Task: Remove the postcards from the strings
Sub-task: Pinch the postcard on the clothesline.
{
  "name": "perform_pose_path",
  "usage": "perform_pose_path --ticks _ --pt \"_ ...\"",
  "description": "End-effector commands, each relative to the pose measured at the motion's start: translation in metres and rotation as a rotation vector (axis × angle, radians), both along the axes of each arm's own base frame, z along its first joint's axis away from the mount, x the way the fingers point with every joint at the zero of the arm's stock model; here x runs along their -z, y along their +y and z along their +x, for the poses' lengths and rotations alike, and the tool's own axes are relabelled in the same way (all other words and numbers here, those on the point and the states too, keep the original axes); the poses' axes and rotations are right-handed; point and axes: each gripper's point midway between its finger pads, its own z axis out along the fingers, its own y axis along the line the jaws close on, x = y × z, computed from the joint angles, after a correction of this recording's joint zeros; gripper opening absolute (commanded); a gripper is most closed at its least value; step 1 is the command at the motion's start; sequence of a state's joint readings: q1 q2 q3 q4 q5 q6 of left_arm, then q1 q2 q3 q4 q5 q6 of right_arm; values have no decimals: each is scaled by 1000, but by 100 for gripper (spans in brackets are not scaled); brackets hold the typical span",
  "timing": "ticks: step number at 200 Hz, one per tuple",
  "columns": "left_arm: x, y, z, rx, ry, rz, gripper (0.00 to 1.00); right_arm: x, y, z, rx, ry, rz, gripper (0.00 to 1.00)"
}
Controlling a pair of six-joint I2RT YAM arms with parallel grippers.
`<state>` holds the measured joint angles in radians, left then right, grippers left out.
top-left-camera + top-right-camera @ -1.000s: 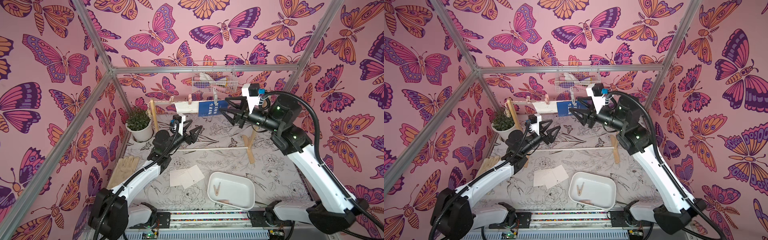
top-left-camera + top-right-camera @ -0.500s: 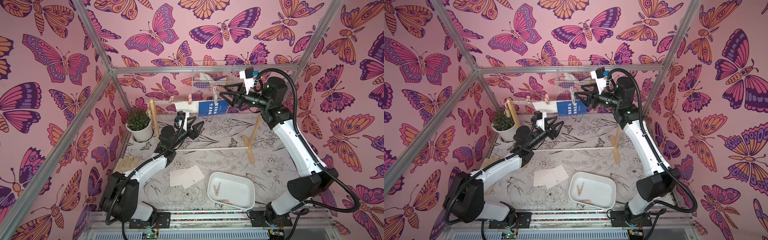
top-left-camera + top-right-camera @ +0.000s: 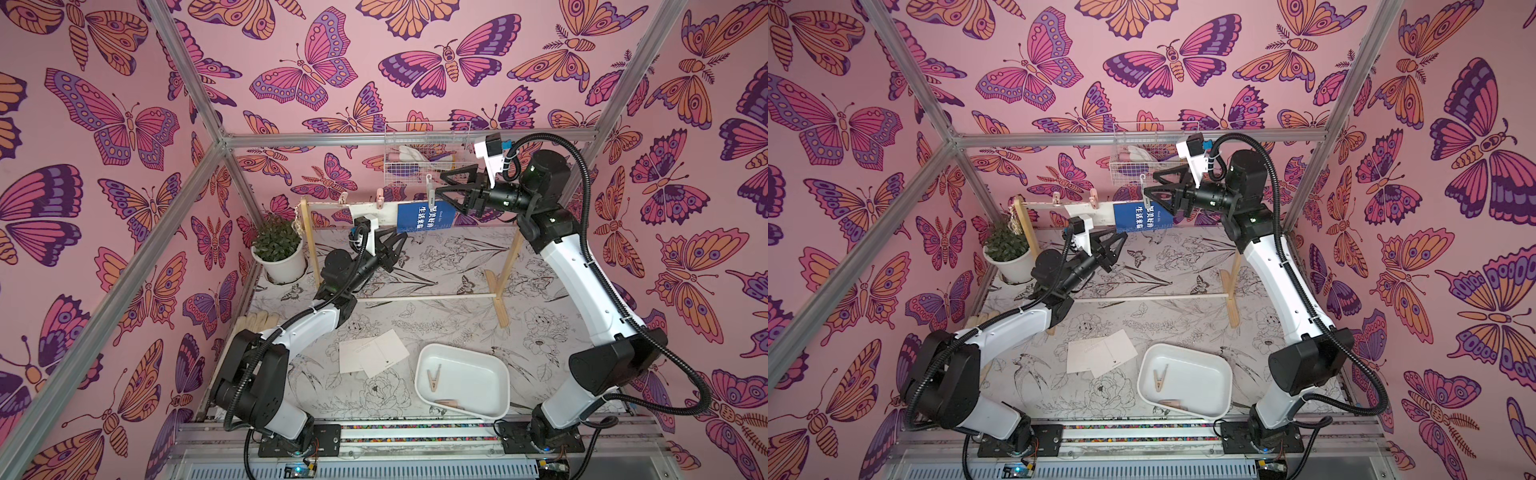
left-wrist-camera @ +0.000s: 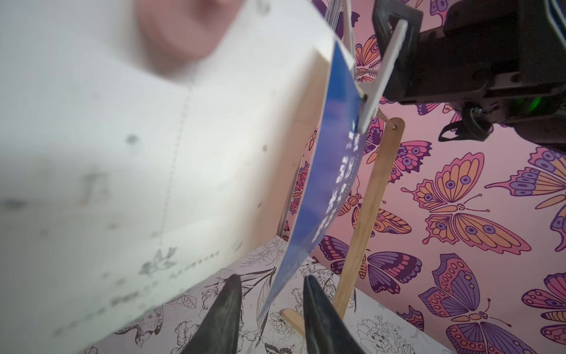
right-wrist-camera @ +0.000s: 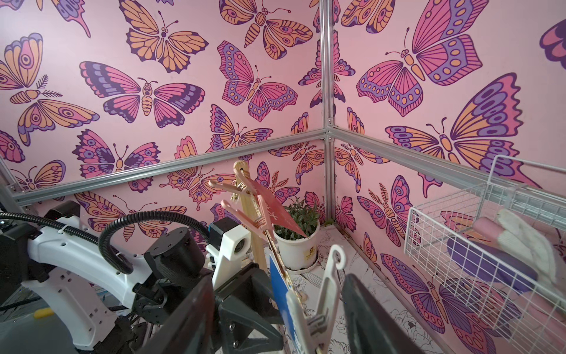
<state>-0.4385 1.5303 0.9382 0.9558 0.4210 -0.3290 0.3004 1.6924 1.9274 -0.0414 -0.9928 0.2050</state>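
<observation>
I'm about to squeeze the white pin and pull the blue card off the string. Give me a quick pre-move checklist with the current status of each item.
1. Right gripper straddling the white clothespin: ok, jaws open with a finger on each side.
2. Left gripper around the lower corner of the blue postcard: ok, the corner sits between the fingers.
3. Left grip closed on the card: not ok, gaps show on both sides.
4. White postcard clear of the left fingers: cannot tell, its edge hangs close to one.
5. Room in the white tray for the pin: ok.
</observation>
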Motion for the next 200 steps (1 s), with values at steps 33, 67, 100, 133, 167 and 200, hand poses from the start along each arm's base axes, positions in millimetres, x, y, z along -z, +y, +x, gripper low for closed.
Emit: perform_pose_path --ticks 33,67,100,133,167,200 --pt "-19 -1 -11 56 -56 -51 23 -9 0 7 -1 -23 8 68" --pt "-23 1 -18 60 -64 -58 17 -2 2 16 3 -8 -14 68" --pt "-23 2 -20 60 -61 -56 9 1 3 23 14 9 -23 69" --pt "-22 4 -19 51 -56 -58 0 9 5 30 20 36 -48 70" --pt "-22 4 -18 49 -55 -58 0 15 6 31 4 47 -66 72" --pt "-21 3 -17 51 -51 -58 0 18 10 25 -50 55 -71 72"
